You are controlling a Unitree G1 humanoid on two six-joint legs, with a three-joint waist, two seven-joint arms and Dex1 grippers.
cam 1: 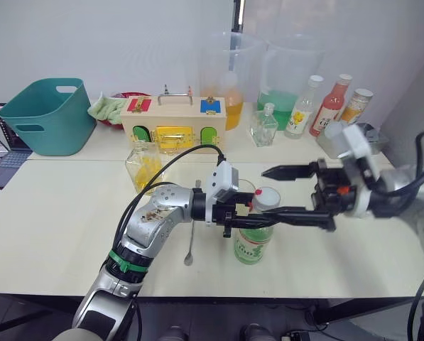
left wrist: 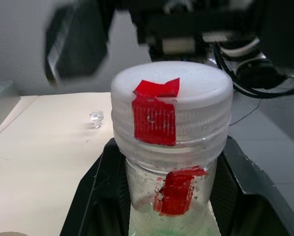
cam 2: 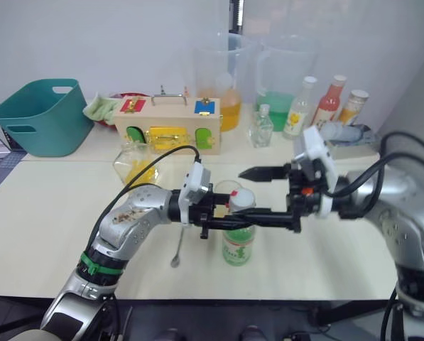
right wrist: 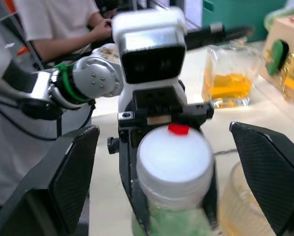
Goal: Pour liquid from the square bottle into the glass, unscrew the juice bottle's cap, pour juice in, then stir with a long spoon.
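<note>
- Juice bottle (cam 1: 253, 241): stands upright on the white counter (cam 1: 55, 213), near its front edge, its green-and-white label facing the camera.
- Cap (cam 1: 266, 198): white, marked with a strip of red tape, seated on the bottle's neck.
- Left gripper (cam 1: 248, 222): reaches in from the robot's left; its fingers (left wrist: 95, 196) pinch the bottle's neck just below the cap, one on each side.
- Right gripper (cam 1: 291, 193): comes in from the robot's right at cap height; its fingers (right wrist: 70, 177) are spread wide, one on either side of the cap and apart from it.
- Glass (cam 2: 226, 190): stands just behind the juice bottle, close to the left gripper; it holds some pale yellow liquid.
- Square bottle (cam 1: 145, 165): stands behind the left arm, in front of the wooden box (cam 1: 173, 122); it is partly full of yellow liquid (right wrist: 229, 86).
- Spoon (cam 1: 190, 241): lies flat on the counter beneath the left forearm, its bowl toward the front edge.
- Background: a teal tub (cam 1: 48, 114) at far left; two large jugs (cam 1: 229, 78) behind the box; a small empty flask (cam 1: 265, 126) and three capped bottles (cam 1: 331, 105) to the right of them.
- A person (right wrist: 63, 24) in a white shirt shows in the right wrist view, beyond the counter.
</note>
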